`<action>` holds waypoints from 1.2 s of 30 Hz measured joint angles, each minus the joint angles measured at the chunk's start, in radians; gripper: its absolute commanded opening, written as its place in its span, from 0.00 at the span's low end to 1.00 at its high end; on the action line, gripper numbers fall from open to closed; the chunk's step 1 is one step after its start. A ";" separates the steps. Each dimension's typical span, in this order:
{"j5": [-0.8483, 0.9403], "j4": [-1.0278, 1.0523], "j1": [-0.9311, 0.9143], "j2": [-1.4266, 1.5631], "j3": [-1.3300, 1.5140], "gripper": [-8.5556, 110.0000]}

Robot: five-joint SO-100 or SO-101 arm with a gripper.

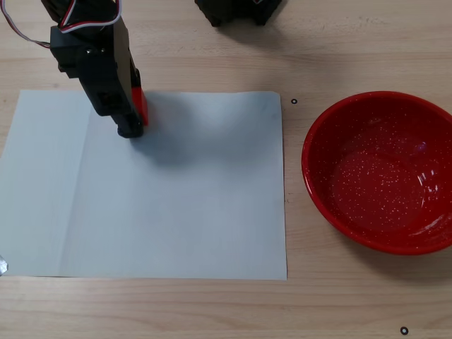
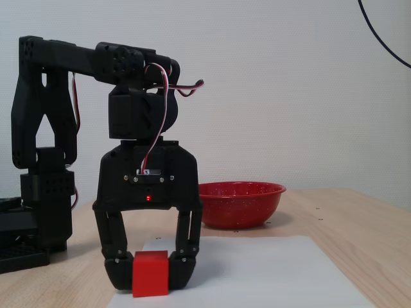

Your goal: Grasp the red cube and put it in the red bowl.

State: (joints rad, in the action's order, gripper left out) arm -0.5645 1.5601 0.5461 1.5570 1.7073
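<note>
The red cube [image 2: 150, 274] sits low at the back left corner of a white paper sheet [image 1: 176, 198]. In the side-on fixed view my gripper [image 2: 150, 277] is shut on it, a finger pressed against each side. From above, the gripper [image 1: 131, 110] covers most of the cube [image 1: 141, 106], so only a red sliver shows beside the black fingers [image 1: 131, 128]. The red bowl [image 1: 378, 176] stands empty at the right, well away from the gripper, and appears behind the arm in the side-on view [image 2: 237, 205].
The arm's black base [image 2: 29, 237] stands to the left in the side-on view, and at the table's back edge [image 1: 240, 10] from above. Bare wood table [image 1: 296, 311] surrounds the paper. A black cable [image 2: 385, 38] hangs at the upper right.
</note>
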 measured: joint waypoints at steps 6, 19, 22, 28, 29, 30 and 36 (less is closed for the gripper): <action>0.043 0.166 -0.011 -0.003 -0.153 0.07; 0.244 0.299 -0.264 0.021 -0.413 0.07; 0.310 0.307 -0.382 0.021 -0.456 0.07; 0.423 0.313 -0.637 0.035 -0.532 0.07; 0.448 0.313 -0.675 0.051 -0.535 0.07; 0.466 0.313 -0.713 0.066 -0.546 0.07; 0.569 0.224 -0.913 0.107 -0.575 0.07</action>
State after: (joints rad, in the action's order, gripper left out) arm 0.0046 1.7840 -0.3666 1.6644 1.1321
